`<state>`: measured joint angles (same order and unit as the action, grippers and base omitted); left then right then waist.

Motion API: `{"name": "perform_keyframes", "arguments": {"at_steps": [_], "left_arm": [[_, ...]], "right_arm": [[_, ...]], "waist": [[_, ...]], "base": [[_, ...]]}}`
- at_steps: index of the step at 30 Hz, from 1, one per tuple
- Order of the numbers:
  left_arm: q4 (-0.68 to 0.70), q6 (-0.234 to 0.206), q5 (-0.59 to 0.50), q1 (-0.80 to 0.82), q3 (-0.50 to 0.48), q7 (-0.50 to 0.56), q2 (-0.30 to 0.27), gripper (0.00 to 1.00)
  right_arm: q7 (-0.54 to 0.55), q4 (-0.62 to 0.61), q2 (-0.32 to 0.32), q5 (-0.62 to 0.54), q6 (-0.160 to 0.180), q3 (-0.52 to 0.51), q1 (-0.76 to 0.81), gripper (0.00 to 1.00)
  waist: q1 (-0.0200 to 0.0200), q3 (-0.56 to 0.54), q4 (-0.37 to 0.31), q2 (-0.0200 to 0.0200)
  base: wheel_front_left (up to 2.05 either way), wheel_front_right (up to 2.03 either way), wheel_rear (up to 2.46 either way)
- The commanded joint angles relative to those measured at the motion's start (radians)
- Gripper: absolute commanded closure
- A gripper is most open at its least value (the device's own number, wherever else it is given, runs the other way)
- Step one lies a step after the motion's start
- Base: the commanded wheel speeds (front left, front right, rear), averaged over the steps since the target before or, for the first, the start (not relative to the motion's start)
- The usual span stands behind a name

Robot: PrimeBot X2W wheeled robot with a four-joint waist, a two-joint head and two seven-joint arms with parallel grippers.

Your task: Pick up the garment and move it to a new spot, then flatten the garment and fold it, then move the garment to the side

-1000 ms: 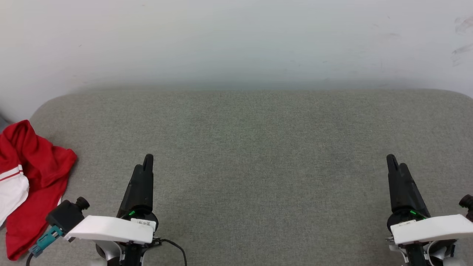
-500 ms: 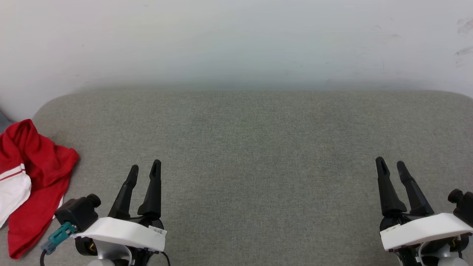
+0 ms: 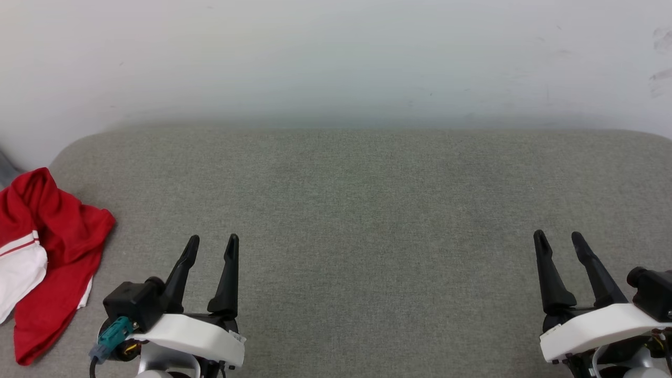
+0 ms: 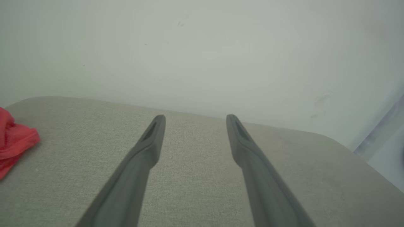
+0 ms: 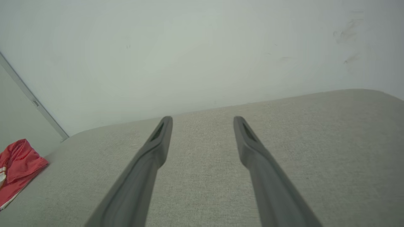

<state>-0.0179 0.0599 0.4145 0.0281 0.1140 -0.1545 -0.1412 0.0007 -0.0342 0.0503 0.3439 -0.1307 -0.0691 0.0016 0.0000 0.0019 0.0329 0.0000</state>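
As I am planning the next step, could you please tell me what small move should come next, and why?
Probably reach the left gripper leftward toward the garment. It lies crumpled at the left end of the grey cushion, untouched, and the left gripper, open and empty, is the nearer one; the right gripper stands open far to the right.

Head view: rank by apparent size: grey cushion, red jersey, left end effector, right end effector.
1. grey cushion
2. red jersey, cropped at frame edge
3. left end effector and right end effector: alike, unranked
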Motion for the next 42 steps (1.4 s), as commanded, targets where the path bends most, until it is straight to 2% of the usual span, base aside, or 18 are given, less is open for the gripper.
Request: {"name": "perform_keyframes", "arguments": {"at_steps": [1, 14, 34, 42], "left_arm": [[0.005, -0.007, -0.021, -0.002, 0.005, -0.011, -0.005, 0.0], [-0.031, -0.01, -0.078, -0.016, -0.002, -0.041, 0.011, 0.0], [-0.047, 0.001, -0.232, -0.023, -0.011, -0.081, 0.032, 0.0], [-0.054, 0.008, -0.275, -0.014, -0.023, -0.096, 0.042, 0.0]], "right_arm": [[0.002, -0.018, 0.001, -0.028, 0.0, -0.003, 0.004, 0.0], [-0.002, -0.057, 0.0, -0.125, 0.0, -0.034, 0.022, 0.0], [-0.016, -0.089, 0.0, -0.238, 0.0, -0.056, 0.044, 0.0], [-0.03, -0.089, 0.0, -0.27, 0.0, -0.056, 0.051, 0.0]], "waist": [[0.0, 0.0, 0.001, 0.0], [0.0, -0.002, 0.006, 0.0], [0.0, 0.0, 0.011, 0.0], [0.0, 0.002, 0.036, 0.0]], "base": [[0.0, 0.0, 0.0], [0.0, 0.0, 0.0], [0.0, 0.0, 0.0], [0.0, 0.0, 0.0]]}}
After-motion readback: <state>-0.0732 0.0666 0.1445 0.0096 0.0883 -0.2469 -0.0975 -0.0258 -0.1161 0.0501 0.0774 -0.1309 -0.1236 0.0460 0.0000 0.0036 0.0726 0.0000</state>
